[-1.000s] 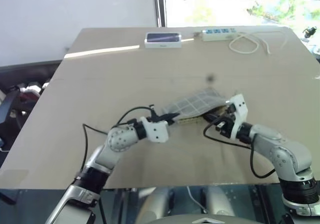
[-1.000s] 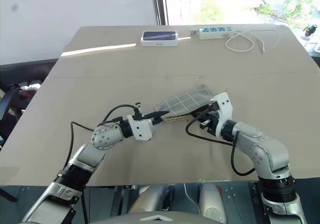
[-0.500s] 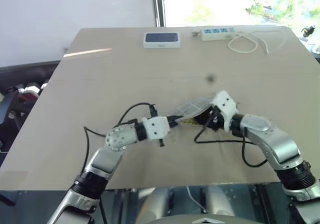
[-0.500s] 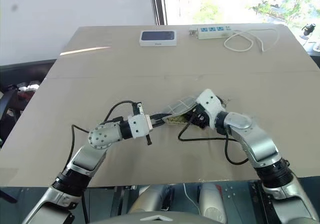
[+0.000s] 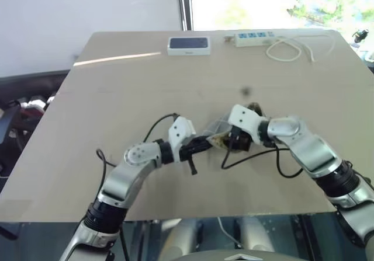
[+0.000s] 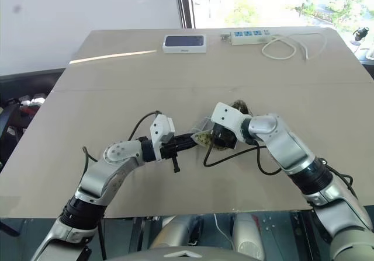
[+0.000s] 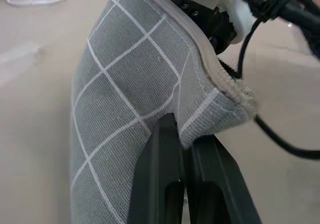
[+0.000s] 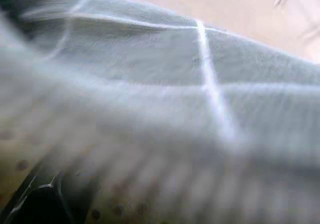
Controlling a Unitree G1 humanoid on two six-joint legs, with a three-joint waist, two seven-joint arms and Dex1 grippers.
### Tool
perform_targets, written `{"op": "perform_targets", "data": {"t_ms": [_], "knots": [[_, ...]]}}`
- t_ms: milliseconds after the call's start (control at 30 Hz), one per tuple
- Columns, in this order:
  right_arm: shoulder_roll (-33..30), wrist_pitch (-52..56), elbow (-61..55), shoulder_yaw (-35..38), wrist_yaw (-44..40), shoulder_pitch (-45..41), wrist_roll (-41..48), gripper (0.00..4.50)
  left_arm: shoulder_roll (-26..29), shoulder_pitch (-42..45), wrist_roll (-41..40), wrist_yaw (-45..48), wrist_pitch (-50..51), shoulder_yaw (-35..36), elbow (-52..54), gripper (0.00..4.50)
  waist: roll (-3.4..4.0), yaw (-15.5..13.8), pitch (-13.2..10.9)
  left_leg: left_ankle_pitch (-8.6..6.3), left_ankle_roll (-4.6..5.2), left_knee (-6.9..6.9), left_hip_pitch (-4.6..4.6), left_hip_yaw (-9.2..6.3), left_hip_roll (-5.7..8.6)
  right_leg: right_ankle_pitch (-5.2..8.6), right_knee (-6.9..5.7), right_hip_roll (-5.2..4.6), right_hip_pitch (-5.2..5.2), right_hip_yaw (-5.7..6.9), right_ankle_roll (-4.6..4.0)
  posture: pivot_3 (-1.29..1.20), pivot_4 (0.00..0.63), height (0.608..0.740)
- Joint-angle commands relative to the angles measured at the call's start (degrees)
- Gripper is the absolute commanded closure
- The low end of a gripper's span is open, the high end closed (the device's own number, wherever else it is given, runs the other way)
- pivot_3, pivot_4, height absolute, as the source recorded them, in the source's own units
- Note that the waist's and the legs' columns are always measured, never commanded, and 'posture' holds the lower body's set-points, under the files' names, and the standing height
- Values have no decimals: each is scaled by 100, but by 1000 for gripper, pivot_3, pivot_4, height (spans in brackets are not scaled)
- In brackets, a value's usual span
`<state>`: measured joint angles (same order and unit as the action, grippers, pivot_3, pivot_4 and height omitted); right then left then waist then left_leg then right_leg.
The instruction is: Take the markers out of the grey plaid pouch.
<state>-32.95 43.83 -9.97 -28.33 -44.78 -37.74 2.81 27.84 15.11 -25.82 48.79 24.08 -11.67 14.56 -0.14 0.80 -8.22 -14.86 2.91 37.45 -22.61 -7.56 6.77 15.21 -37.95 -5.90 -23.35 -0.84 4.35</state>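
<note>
1. My left gripper (image 7: 186, 149) is clenched on a corner of the grey plaid pouch (image 7: 135, 98), right beside its zipper edge. It has kept that pinch over the last second while the wrist rolled.
2. My right gripper (image 6: 217, 139) was closed a second ago. It has since let go and moved in against the pouch's open end, and I judge its fingers spread and empty.
3. The pouch (image 5: 220, 131) now hangs bunched between the two grippers, just above the table (image 5: 117, 91), no longer spread flat.
4. I see no markers. The right wrist view gives plaid cloth and a pale dotted lining, so I judge they are still inside and the right fingers must reach in next.
5. Far off lie a white device (image 5: 189, 45) and a power strip (image 5: 256, 37).
</note>
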Motion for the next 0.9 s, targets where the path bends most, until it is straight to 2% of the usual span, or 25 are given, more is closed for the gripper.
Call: {"op": "perform_targets", "data": {"t_ms": [33,167,333,467,667,833,900], "knots": [[91,291,202,-129,-227,-298,-73,54,-87,275,-620,20,566,265,427,4500,0,-1,0,0,0,1,0,-1,0,0,0,0,0,0,0,0,150,738],[76,832,76,72,-574,-597,214,54,-102,413,-864,-39,992,436,412,4500,0,0,0,0,0,2,-3,-1,0,0,2,-1,-1,0,0,0,150,738],[-749,814,-532,-65,-1483,-817,391,54,-156,455,-1559,-111,1782,721,451,4500,-1,-19,-1,0,0,4,-20,-4,1,0,6,-4,-10,3,0,0,150,738],[-1041,969,-779,-161,-1775,-953,433,54,-200,521,-1914,-225,2250,837,422,4500,-6,-7,-3,0,0,6,-22,-4,2,0,8,-6,-9,4,0,0,150,738],[-769,933,-450,-343,-1652,-972,310,54,-209,608,-2032,-191,2485,810,314,4500,-8,3,-2,1,-1,9,-21,-2,-1,0,-1,-4,-9,0,-1,0,150,738],[-343,245,316,-481,-1344,-863,-68,54,-213,609,-1984,-115,2533,707,309,4500,-10,2,-1,1,-1,12,-21,1,0,-1,-1,-5,-9,-2,-1,0,150,738],[-260,30,430,-422,-1323,-813,-108,578,-238,629,-1986,-133,2559,704,318,4500,-10,1,-1,1,-2,12,-21,0,0,-1,-1,-4,-10,-1,-1,0,150,738]]}}
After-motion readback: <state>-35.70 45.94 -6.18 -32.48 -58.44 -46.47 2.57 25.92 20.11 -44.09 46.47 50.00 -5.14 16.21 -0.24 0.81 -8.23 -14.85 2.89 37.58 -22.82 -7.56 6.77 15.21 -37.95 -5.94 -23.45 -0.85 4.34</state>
